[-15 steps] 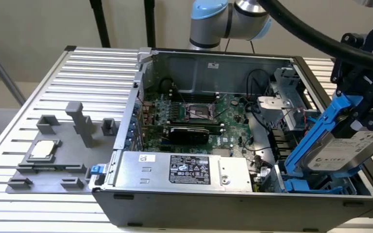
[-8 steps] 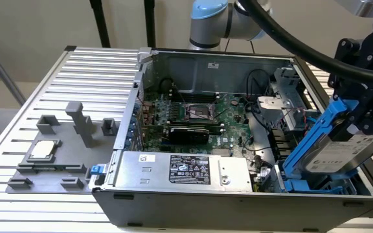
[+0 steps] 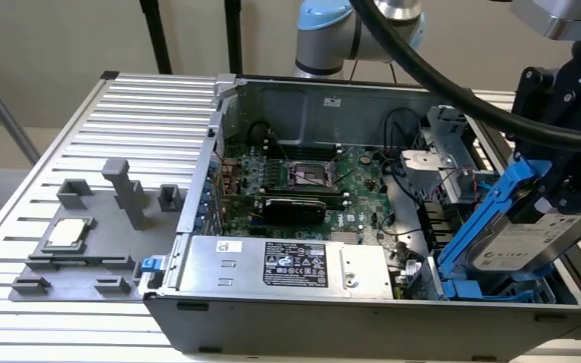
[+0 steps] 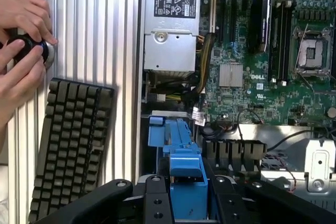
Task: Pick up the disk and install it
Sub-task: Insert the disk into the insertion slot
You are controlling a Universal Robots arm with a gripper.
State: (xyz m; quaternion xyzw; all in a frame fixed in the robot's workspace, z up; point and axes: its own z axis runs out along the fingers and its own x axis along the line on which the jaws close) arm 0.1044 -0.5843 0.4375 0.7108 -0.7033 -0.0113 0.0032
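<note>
disk (image 3: 517,246) | silver-grey, white label, blue rails | tilted, in tool (image 3: 563,198)

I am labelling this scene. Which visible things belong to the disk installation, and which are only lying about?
Job:
- disk, held tilted in the gripper
- blue drive bay below it
- open computer case

Lying about:
- keyboard
- grey fixture plate with small silver chip
- person's hands on a round controller

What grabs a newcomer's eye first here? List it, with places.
The silver-grey hard drive in blue plastic rails, held tilted by the black gripper over the blue bay at the exterior view's right end of the open grey computer case. Then the green motherboard inside, and a person's hands beside a black keyboard.
</note>
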